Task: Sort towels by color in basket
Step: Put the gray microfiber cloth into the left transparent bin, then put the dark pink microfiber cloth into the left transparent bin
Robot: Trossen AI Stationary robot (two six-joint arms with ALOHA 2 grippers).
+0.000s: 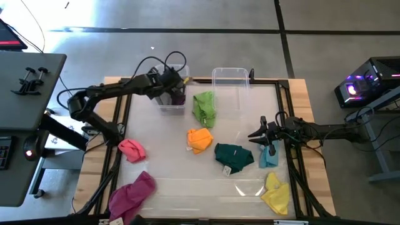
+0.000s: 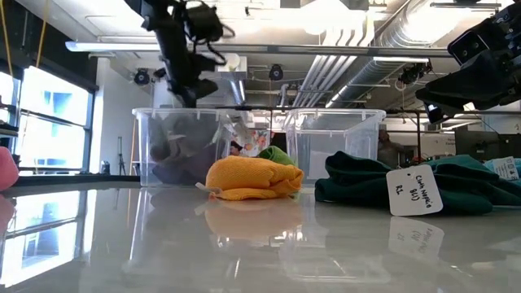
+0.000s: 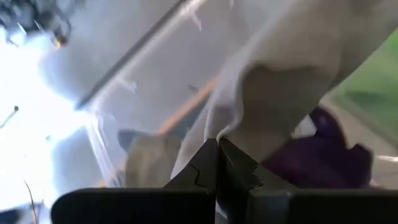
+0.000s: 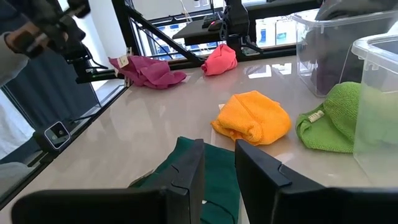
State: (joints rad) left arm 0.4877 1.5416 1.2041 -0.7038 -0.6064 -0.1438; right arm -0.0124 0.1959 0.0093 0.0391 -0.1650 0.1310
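**Seven towels still out, one bin started**

Left gripper sits over the far-left bin, jaws together and holding a grey cloth, purple towel below. Right gripper hovers over the dark green towel, jaws slightly apart, empty. Next, I judge: descend and pinch that crumpled, tagged cloth.

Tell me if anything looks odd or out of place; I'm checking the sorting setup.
Mostly an unfinished sort. The light green towel lies against the outside of the empty right bin, not in it. The dark green towel shows a white tag. The left pincer is shut over the left bin.
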